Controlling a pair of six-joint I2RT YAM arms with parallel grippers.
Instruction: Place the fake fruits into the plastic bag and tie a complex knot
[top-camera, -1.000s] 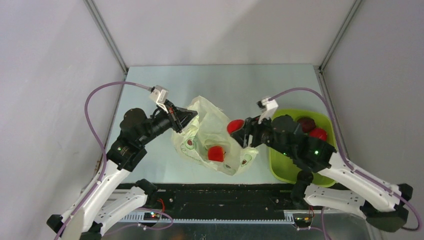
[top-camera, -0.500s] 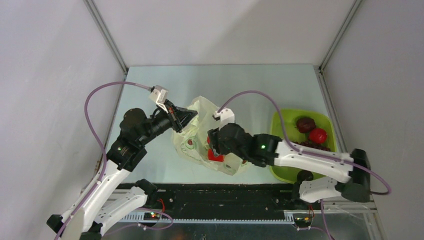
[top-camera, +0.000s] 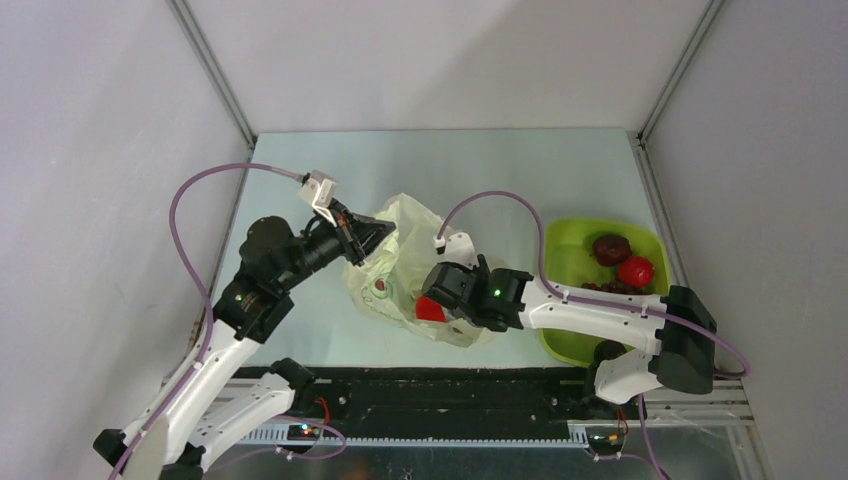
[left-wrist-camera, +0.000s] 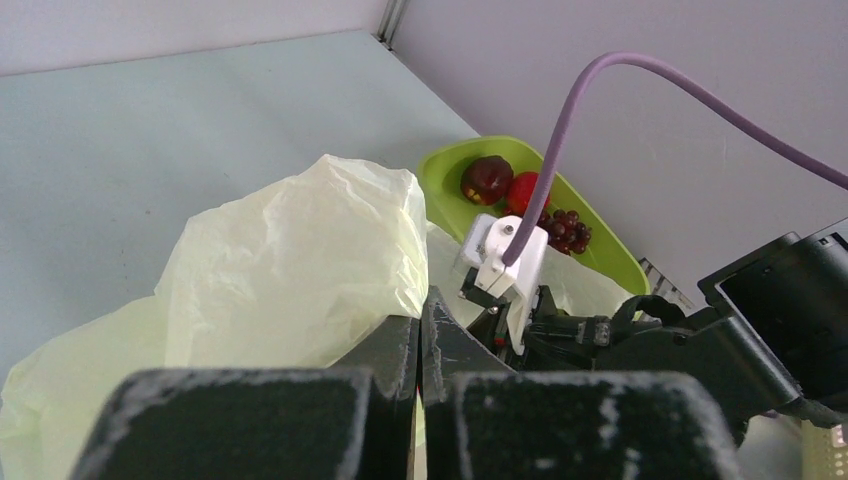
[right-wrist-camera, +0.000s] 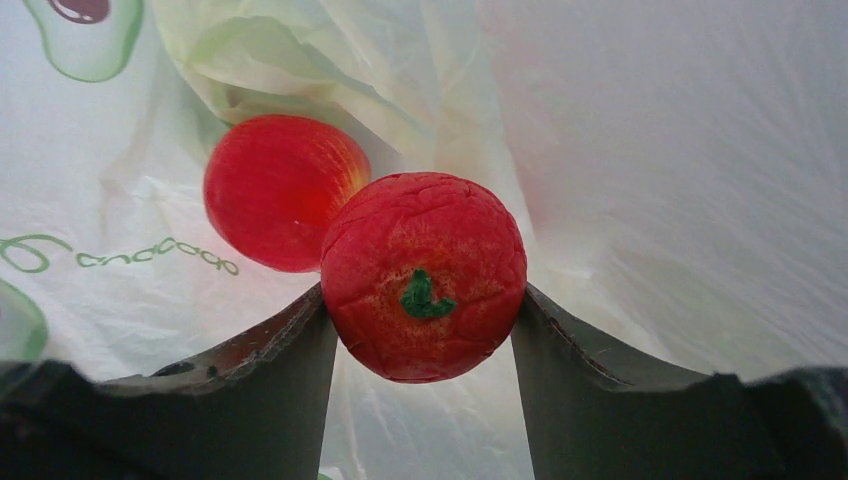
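Right gripper (right-wrist-camera: 420, 300) grasps fruit (right-wrist-camera: 425, 260) inside bag (right-wrist-camera: 650, 150); 2nd fruit (right-wrist-camera: 275, 190) at 10 o'clock. Drop low, beside it. Left gripper (left-wrist-camera: 422, 330) pinches bag rim.

Pale blue-green tabletop (top-camera: 440, 165) is enclosed on three sides by plain light-grey walls: back wall (top-camera: 440, 60), left wall (top-camera: 90, 150), right wall (top-camera: 770, 150). Metal frame posts (top-camera: 212, 70) are seen running up from both rear corners. A black rail (top-camera: 450, 395) is mounted along the near edge. Lighting is even and shadows are soft.
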